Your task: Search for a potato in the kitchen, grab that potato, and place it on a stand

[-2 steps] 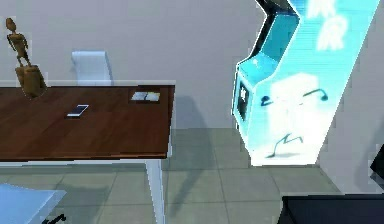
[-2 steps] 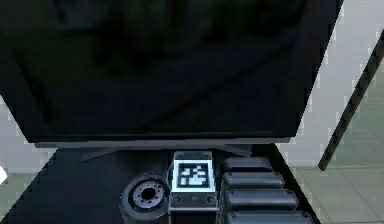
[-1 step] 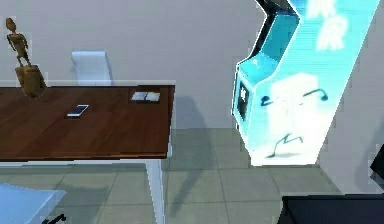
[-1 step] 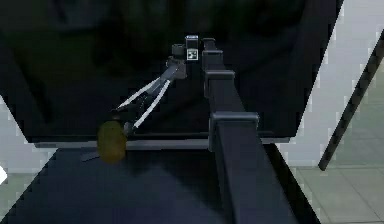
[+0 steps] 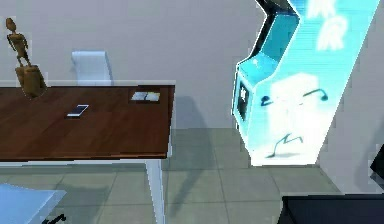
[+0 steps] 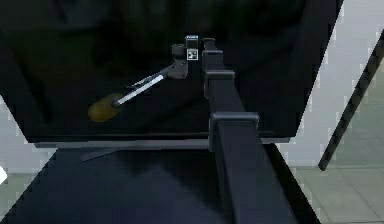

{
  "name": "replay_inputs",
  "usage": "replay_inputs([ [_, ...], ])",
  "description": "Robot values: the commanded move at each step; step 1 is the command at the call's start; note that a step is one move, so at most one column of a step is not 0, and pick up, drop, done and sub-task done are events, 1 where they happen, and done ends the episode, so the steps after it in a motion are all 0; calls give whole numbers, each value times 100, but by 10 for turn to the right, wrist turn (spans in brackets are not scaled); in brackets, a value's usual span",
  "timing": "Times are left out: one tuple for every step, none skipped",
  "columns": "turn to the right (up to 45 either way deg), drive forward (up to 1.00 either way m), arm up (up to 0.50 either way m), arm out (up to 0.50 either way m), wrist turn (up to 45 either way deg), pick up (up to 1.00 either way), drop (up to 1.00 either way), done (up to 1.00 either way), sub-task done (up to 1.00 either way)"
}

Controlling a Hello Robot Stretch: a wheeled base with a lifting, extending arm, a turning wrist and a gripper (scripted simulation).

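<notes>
In the arm side view a brown oval potato (image 6: 100, 109) hangs at the far end of my gripper (image 6: 118, 99), clear of the dark stand top (image 6: 120, 185) below it, so the gripper holds the potato. The thin fingers (image 6: 150, 83) slant down to the left from the gripper's dark body. The arm's dark bar (image 6: 235, 150) rises from the bottom edge. A large black screen (image 6: 80, 60) stands behind the potato.
In the forward view a dark wooden table (image 5: 90, 125) with white legs carries a phone (image 5: 77, 110), a book (image 5: 145, 97) and a wooden figure (image 5: 25, 60). A white chair (image 5: 92, 66) stands behind it. A blue arcade cabinet (image 5: 295, 90) stands at the right, with tiled floor between.
</notes>
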Motion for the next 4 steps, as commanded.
replay_inputs([
  [0,0,0,0,450,0,0,0,0],
  [0,0,0,0,450,0,0,0,0],
  [0,0,0,0,0,0,100,0,0],
  [0,0,0,-10,0,0,0,0,0],
])
